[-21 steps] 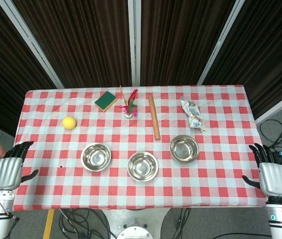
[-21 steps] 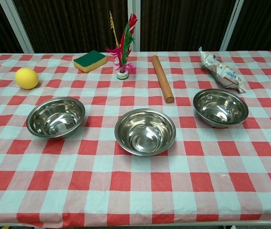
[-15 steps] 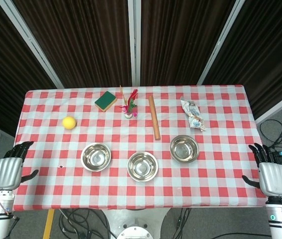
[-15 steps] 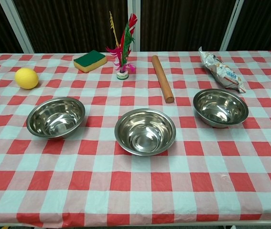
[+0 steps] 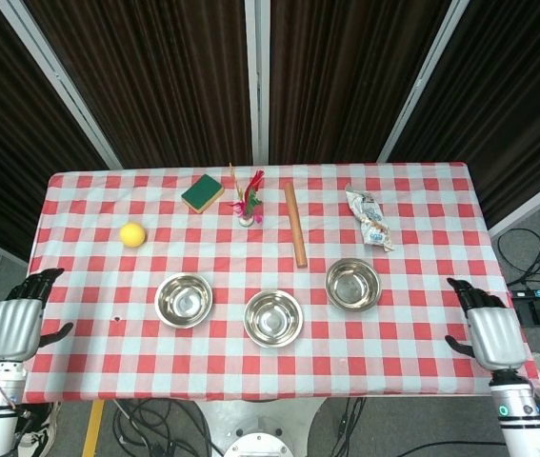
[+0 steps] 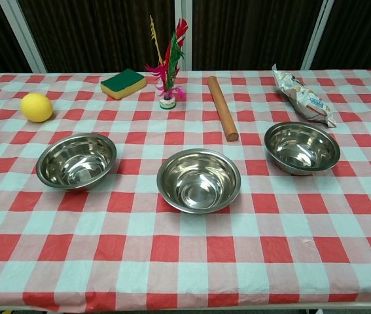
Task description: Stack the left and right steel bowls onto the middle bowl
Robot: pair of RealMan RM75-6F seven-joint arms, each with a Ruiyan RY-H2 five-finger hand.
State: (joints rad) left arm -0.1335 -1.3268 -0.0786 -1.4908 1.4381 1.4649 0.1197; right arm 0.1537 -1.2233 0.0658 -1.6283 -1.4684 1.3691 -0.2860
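Along the worktop's [image 5: 422,376] front half, left bowl [image 5: 183,300], middle bowl [image 5: 272,318] and right bowl [image 5: 352,284] are seen unstacked and apart, while left hand [image 5: 17,326] at the left edge and right hand [image 5: 487,331] over the front right corner are held empty, fingers spread.
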